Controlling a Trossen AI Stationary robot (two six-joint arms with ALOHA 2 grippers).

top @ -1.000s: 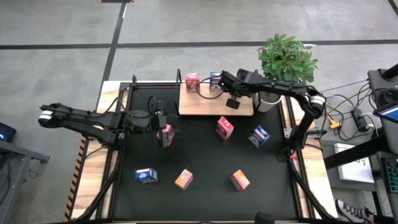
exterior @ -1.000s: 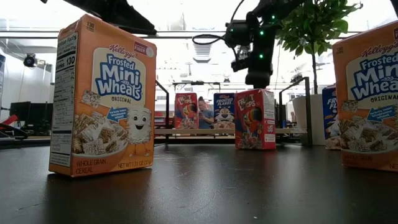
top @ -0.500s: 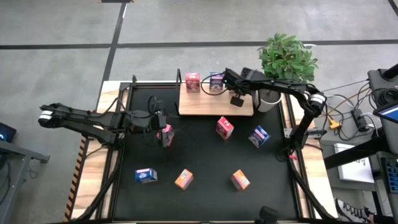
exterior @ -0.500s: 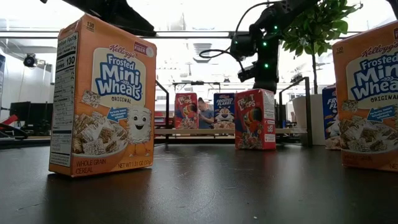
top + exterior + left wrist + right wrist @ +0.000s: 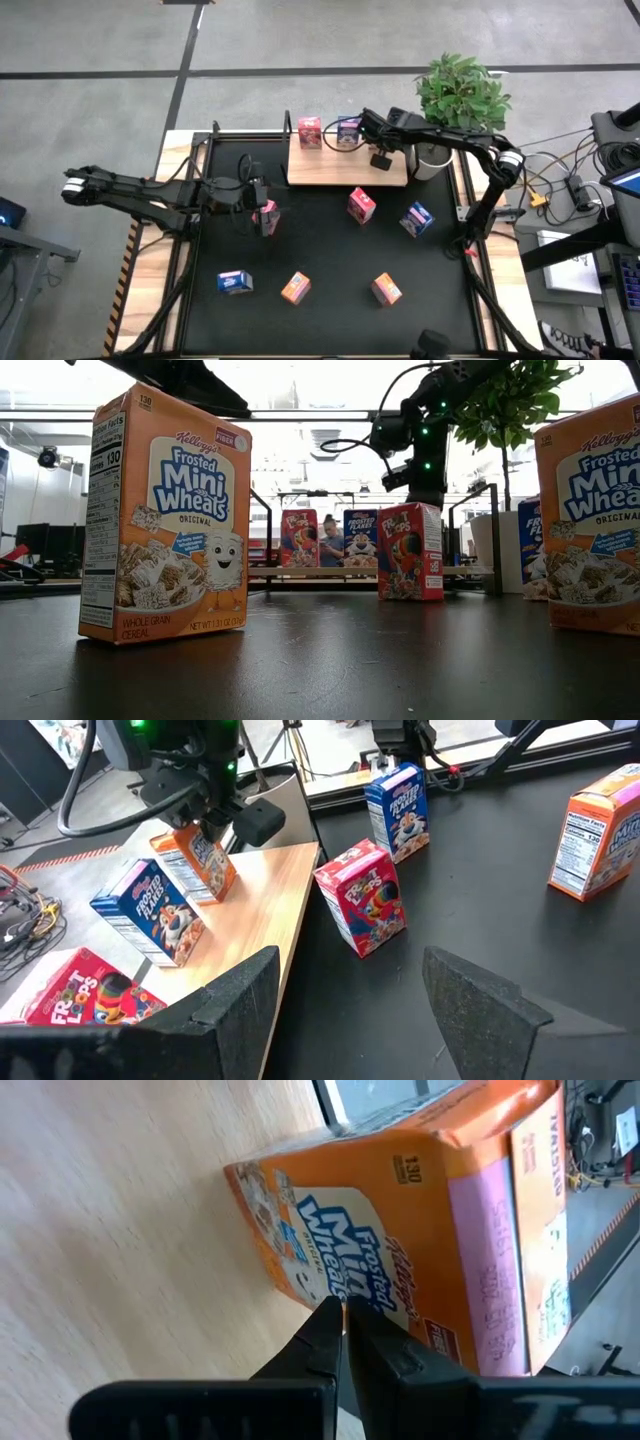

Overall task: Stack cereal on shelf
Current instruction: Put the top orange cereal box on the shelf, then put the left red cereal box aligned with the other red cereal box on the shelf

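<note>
right fingers: We see the right fingers point(image 5: 325, 1335) pressed together with nothing clamped between them. Their tips are at the printed front of the orange box point(image 5: 400, 1230), touching it or just short of it; we cannot tell which.
orange box: It sits on the shelf point(image 5: 330, 170) at the surface's 12 o'clock, at the 3 o'clock end of a row with the blue box point(image 5: 150, 910) and the red box point(image 5: 85, 995).
risk at the tips: We judge that closed tips give no hold. A push that lands high on the front could tip the orange box flat or turn it out of line.
risk to the row: The blue box stands just beside it. A nudge toward 9 o'clock could knock one box into the next, and a nudge toward 12 could send the orange box off the shelf's far edge.
risk on leaving: The right arm reaches over the shelf from 3 o'clock, so a low retreat could sweep a standing box.
left fingers: The left fingers point(image 5: 240, 995) stand apart with only bare surface point(image 5: 320, 250) between them. They are at 9 o'clock, and the loose red box point(image 5: 266, 217) is just beside them.
risk at 9 o'clock: If they close off-centre, we think that box could topple or skid.
still loose: Five other boxes stand on the surface from 2 round to 8 o'clock. They are well apart from one another, and a low carry could clip one.
</note>
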